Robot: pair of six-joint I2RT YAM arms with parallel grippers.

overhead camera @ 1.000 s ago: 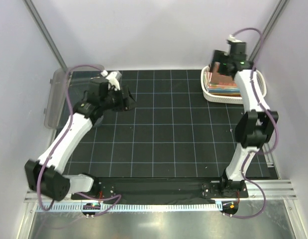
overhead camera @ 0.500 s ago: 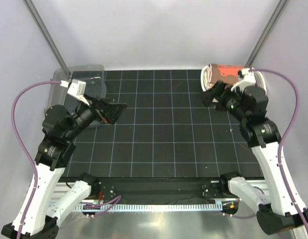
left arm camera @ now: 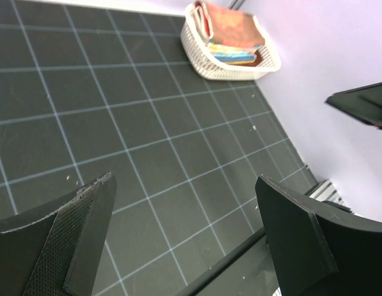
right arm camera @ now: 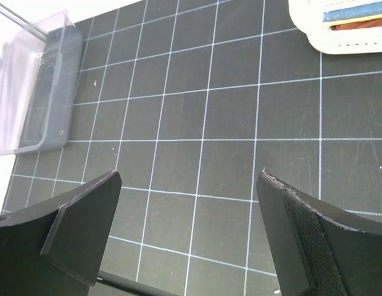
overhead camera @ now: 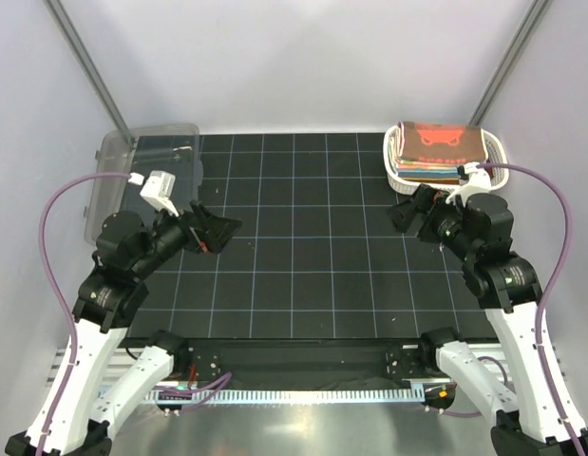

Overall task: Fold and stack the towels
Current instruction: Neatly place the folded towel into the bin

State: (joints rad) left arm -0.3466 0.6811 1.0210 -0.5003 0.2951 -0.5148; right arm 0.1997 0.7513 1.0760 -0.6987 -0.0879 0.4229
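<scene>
The towels (overhead camera: 442, 144) lie folded in a stack inside the white lattice basket (overhead camera: 399, 175) at the far right, with the brown, red-printed one on top. The stack also shows in the left wrist view (left arm camera: 231, 32), and its edges show in the right wrist view (right arm camera: 357, 15). My left gripper (overhead camera: 218, 229) is open and empty above the mat on the left; its view shows only mat between the fingers (left arm camera: 184, 185). My right gripper (overhead camera: 404, 213) is open and empty, in front of and left of the basket, also over bare mat (right arm camera: 189, 179).
A clear plastic bin (overhead camera: 118, 169) stands at the far left edge and also shows in the right wrist view (right arm camera: 30, 86). The black gridded mat (overhead camera: 303, 247) covers the table. Pale walls close in both sides and the back.
The right arm has pulled back from over the basket toward the near side. The left arm has lifted and drawn back from the far left. Both grippers stay open.
</scene>
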